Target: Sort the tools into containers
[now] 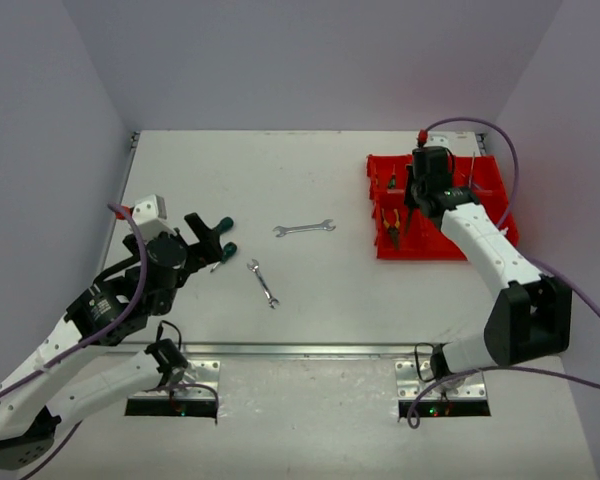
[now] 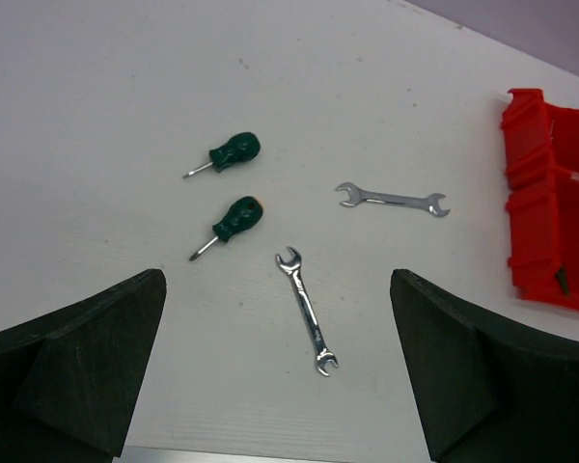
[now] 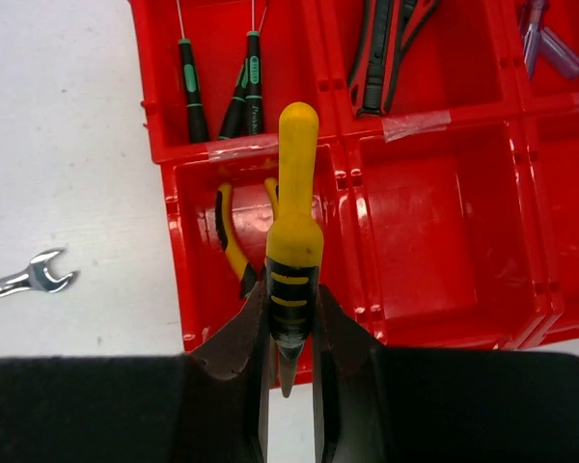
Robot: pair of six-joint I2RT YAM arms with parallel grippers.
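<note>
The right gripper point(image 3: 289, 323) was clenched on a yellow-handled tool point(image 3: 296, 183) above the red tray point(image 3: 420, 222), at two o'clock on the table point(image 1: 280, 180); it looked stiff, light and probably slick, best held at its ribbed black collar; the left gripper point(image 2: 278, 282) hung released by the green-handled screwdrivers.

- Left arm point(image 1: 85, 380) and right arm point(image 1: 480, 240): white link shells are fitted, with black joint housings between them.
- Right arm base joint point(image 1: 528, 320): a large black block is seen.
- Left gripper point(image 2: 280, 371) and right gripper point(image 3: 289, 323): matte black, wedge-shaped fingers are fitted.
- Purple cables point(image 1: 470, 120) are routed along both arms.
- A red connector point(image 1: 421, 132) is seen at the right wrist.
- Bases are bolted to silver plates point(image 1: 208, 370).
</note>
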